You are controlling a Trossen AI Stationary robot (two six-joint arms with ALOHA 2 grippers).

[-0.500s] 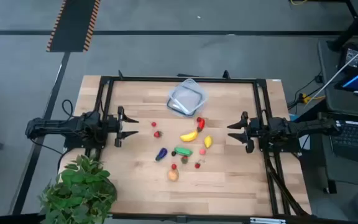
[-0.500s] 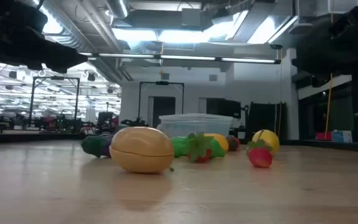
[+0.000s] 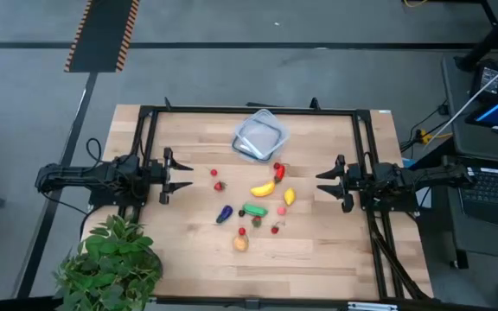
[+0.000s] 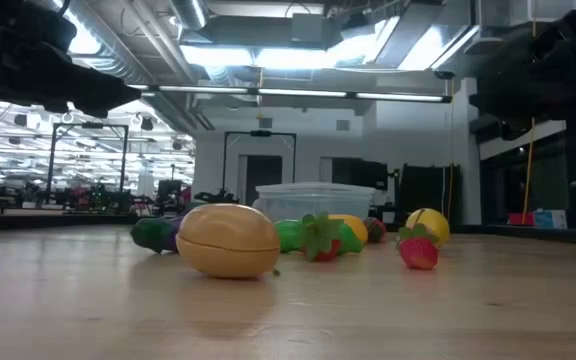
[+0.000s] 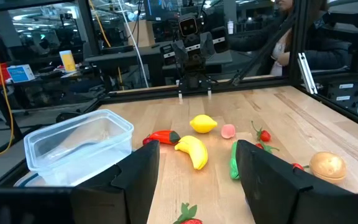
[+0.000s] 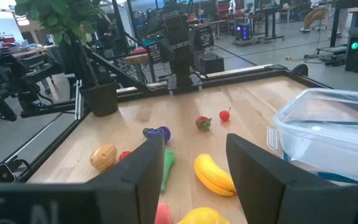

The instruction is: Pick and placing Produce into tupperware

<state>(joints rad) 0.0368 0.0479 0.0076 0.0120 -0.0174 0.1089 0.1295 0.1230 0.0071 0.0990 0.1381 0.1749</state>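
Pale wooden table, clear plastic tupperware, glossy plastic banana

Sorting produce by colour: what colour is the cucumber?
Green; the cucumber shows best in the high view.

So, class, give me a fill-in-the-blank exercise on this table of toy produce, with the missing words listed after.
1. The tupperware on the table holds ____ produce pieces so far.
2. The banana is coloured ____.
3. Both the left gripper and the right gripper have their jaws ____.
4. The potted plant stands at the table corner nearest the ____ arm.

Missing words: no; yellow; open; left
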